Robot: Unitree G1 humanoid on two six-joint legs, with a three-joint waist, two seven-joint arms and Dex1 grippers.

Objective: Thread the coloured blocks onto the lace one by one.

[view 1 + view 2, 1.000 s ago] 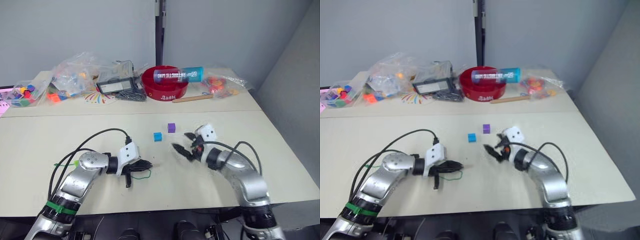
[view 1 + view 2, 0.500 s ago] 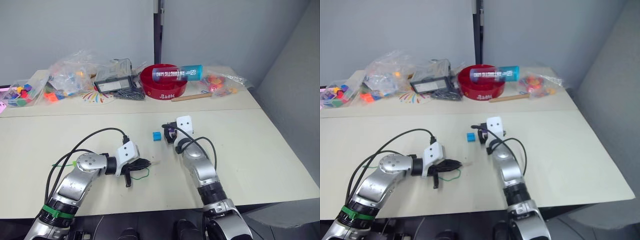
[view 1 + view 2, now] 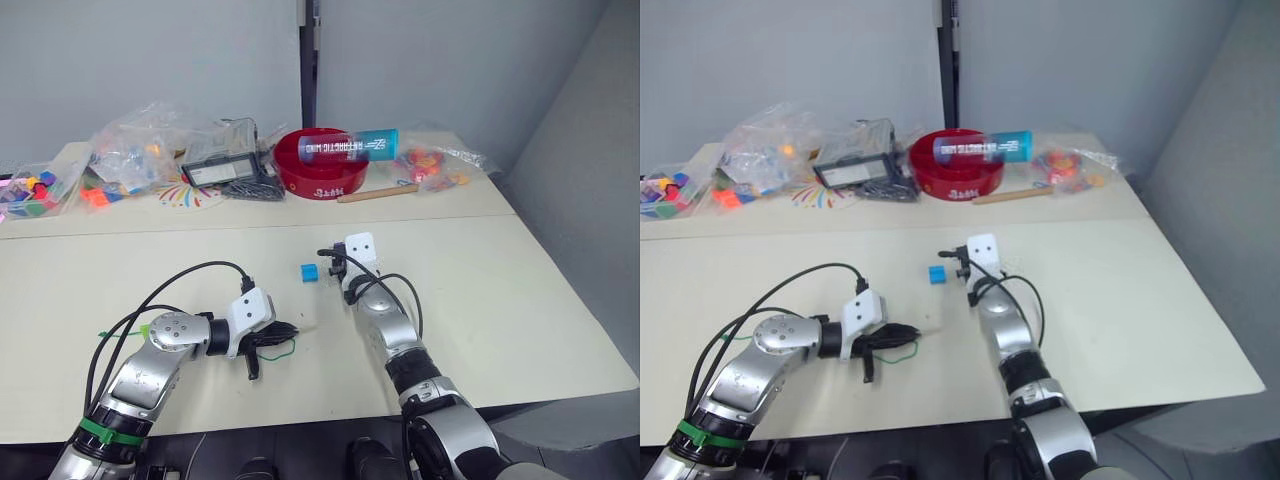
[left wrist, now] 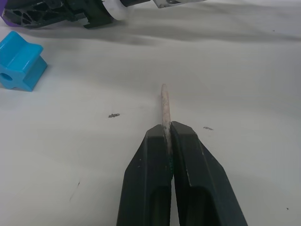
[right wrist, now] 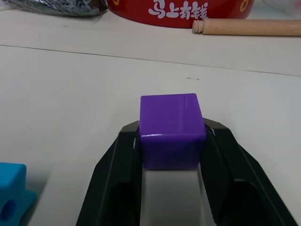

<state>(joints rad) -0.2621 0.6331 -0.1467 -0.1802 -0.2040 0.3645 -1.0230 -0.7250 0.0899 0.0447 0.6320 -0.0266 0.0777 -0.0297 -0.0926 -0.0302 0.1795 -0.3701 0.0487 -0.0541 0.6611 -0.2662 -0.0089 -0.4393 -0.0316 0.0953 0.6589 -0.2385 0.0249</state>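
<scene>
Right hand (image 5: 171, 141) clamps purple block (image 5: 171, 129) just above the surface (image 5: 70, 94), beside blue block (image 3: 310, 272). Left hand (image 4: 167, 136) pinches lace (image 3: 280, 350) by stiff tip (image 4: 164, 106). Should turn the block's hole toward the tip, then slide on slowly.

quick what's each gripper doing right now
Left gripper: shut on the lace's pale tip.
Right gripper: shut on a purple block.

1 purple block (image 5: 171, 129), 1 blue block (image 3: 310, 272).
</scene>
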